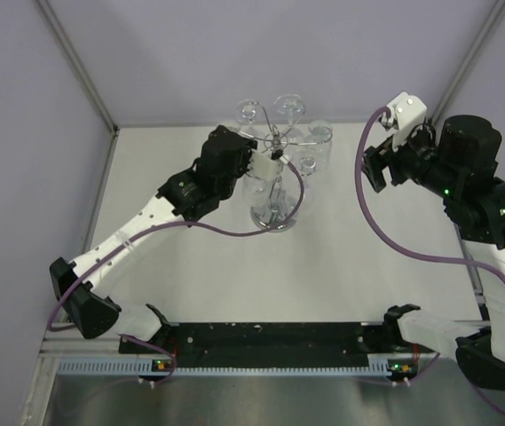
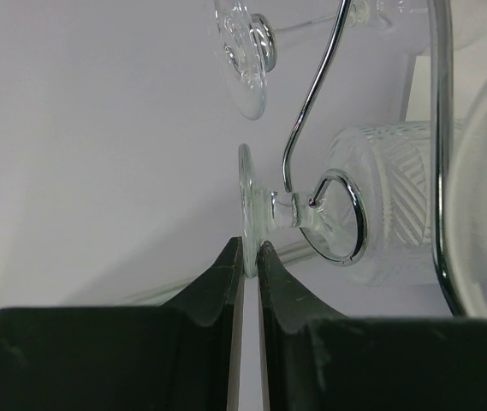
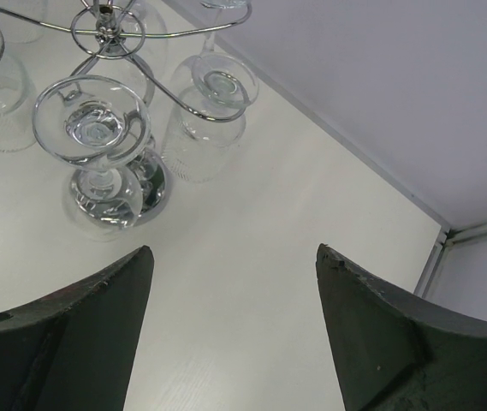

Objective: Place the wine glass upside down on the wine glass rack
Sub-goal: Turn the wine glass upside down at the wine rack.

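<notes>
At the near edge of the white worktop [image 1: 234, 266], two arm bases side by side. Farther in on the left, left end effector [image 2: 249, 245] narrowed to a slit, pinching the rim of the round foot of the clear cut-pattern wine glass [image 2: 264, 210]. Already inverted, stem threaded into a curled arm of the shiny chrome wire wine glass rack [image 1: 273, 142], bowl hanging below the scroll. Off to the right, well apart from the rack, right end effector [image 3: 233, 253] spread wide, holding nothing.

Judged light, rigid, slick and brittle; thin foot edge liable to slip or chip under a hard squeeze. Best taken at the foot rim or the stem, never by clamping the bowl. Seemingly seated, so probably only a gentle letting-go left.

Around the same post, above the round mirrored base [image 1: 270, 220], several more clear hanging glasses [image 1: 288, 106], one just beside the held one. Little room there; back straight out toward the near left to avoid knocking glass or wire.
</notes>
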You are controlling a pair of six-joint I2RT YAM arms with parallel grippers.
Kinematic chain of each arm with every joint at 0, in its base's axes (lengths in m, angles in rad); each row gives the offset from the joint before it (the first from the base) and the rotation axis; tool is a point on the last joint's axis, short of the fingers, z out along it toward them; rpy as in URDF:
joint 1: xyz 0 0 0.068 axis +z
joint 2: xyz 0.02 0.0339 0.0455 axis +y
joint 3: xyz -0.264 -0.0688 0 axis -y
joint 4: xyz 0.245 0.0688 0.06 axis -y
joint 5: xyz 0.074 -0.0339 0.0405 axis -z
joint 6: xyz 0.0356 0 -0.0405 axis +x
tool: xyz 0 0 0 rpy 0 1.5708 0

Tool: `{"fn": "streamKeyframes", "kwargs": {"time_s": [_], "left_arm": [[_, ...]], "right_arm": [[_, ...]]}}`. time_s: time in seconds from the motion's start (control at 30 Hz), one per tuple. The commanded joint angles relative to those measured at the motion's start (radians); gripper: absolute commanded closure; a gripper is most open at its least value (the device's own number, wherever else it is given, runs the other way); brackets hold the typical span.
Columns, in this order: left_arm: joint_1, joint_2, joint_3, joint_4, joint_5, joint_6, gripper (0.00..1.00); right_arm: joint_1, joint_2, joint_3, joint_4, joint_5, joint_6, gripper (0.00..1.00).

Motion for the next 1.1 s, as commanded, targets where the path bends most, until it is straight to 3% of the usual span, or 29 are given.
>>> {"fn": "streamKeyframes", "kwargs": {"time_s": [0.0, 0.5, 1.07], "left_arm": [[-0.014, -0.095, 0.033, 0.136, -0.086, 0.026, 1.0], [-0.058, -0.126, 0.01, 0.084, -0.097, 0.014, 1.0], [-0.071, -0.105, 0.044, -0.041, -0.033, -0.136, 1.0]], "right_arm": [[0.007, 0.005, 0.002, 0.008, -0.001, -0.009, 0.23], [0.007, 0.002, -0.001, -0.008, 0.008, -0.012, 0.23], [0.007, 0.008, -0.009, -0.008, 0.017, -0.015, 0.23]]}}
